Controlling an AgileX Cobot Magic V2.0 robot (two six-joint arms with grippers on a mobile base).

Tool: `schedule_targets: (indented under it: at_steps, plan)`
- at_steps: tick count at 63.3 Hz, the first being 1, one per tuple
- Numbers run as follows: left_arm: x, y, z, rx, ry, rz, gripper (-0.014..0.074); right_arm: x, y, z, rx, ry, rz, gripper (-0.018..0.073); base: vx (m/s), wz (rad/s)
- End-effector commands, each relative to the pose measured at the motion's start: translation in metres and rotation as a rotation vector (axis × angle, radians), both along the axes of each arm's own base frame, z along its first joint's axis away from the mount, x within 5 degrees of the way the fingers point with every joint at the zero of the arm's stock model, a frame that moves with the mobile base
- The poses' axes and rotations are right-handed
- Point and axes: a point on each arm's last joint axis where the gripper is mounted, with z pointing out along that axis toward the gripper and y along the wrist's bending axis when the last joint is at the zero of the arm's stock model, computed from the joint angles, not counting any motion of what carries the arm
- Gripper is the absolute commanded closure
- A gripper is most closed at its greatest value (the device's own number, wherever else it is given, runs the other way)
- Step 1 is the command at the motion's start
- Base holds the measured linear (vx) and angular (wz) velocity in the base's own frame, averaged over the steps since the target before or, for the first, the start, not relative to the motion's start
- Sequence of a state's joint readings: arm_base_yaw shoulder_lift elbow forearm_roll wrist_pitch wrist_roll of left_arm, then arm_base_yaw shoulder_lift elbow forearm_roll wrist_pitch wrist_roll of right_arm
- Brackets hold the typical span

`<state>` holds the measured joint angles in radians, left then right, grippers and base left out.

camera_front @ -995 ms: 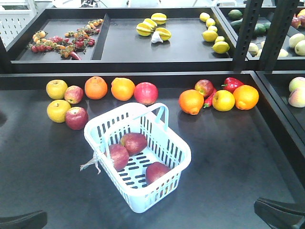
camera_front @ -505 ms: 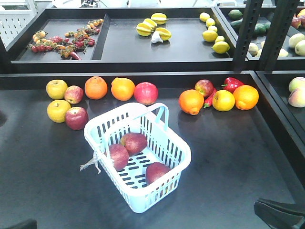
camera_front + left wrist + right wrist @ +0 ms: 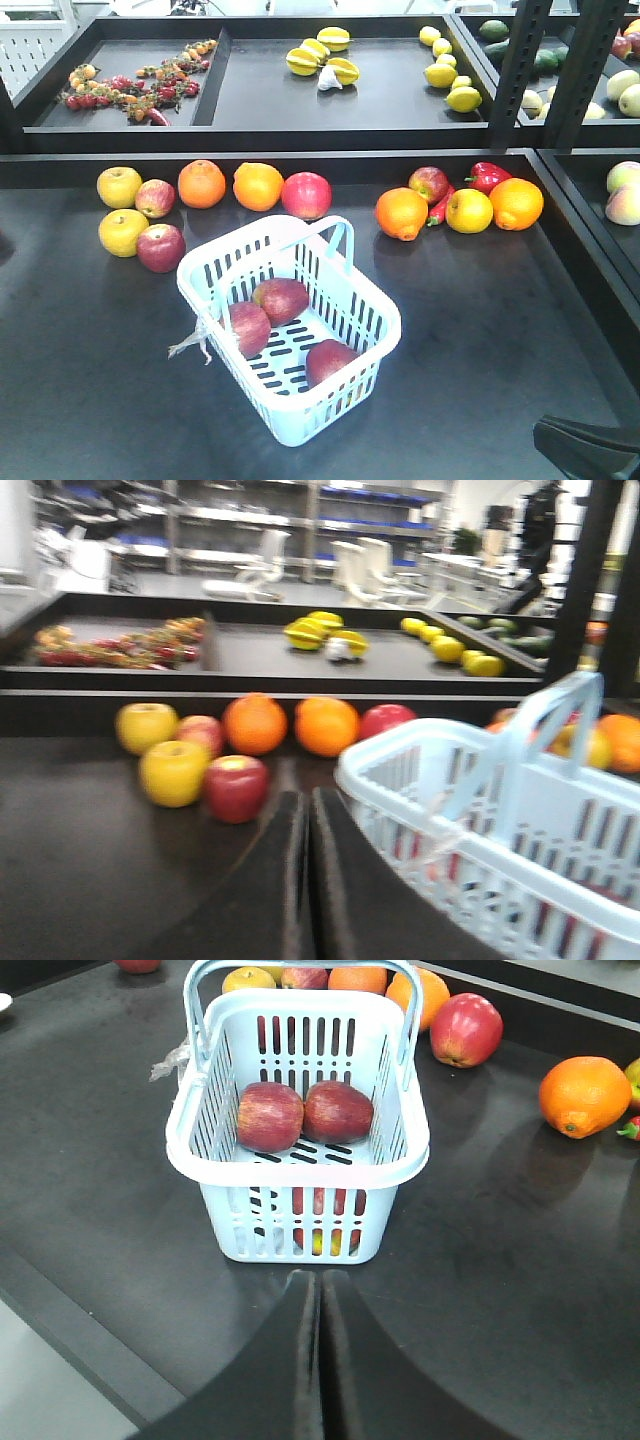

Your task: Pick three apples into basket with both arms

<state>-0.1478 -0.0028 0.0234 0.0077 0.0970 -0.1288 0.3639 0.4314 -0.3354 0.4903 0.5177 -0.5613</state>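
The pale blue-white basket stands in the middle of the black table with three dark red apples inside: one at the back, one at the left, one at the front. In the right wrist view the basket shows two apples; the third shows only through the slots. My right gripper is shut and empty just in front of the basket. My left gripper is shut and empty, left of the basket. Only a black part of the right arm shows in the front view.
Behind the basket lies a row of yellow apples, red apples, oranges and a red pepper. A raised back shelf holds starfruit, lemons and berries. A black perforated post stands at the right.
The black left arm part at the front view's lower left has drawn back out of the frame. Basket, apples and right arm have not moved.
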Motion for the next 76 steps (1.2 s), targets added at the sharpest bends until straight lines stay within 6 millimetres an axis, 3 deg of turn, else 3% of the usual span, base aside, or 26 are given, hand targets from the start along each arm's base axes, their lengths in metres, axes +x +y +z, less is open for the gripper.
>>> schedule_targets:
  at_steps: [1, 12, 76]
  plan:
    - [0.0002, 0.0031, -0.0044, 0.043, -0.033, 0.053, 0.0603, 0.0036, -0.0006, 0.0124, 0.034, -0.060, -0.027, 0.0564, 0.00, 0.00]
    - [0.0004, 0.0072, -0.0040, 0.035, -0.034, 0.127, 0.0603, 0.0036, -0.0006, 0.0124, 0.034, -0.060, -0.027, 0.0564, 0.00, 0.00]
    - [0.0004, 0.0072, -0.0002, 0.032, -0.071, 0.127, 0.0603, 0.0036, -0.0006, 0.0124, 0.034, -0.060, -0.027, 0.0564, 0.00, 0.00]
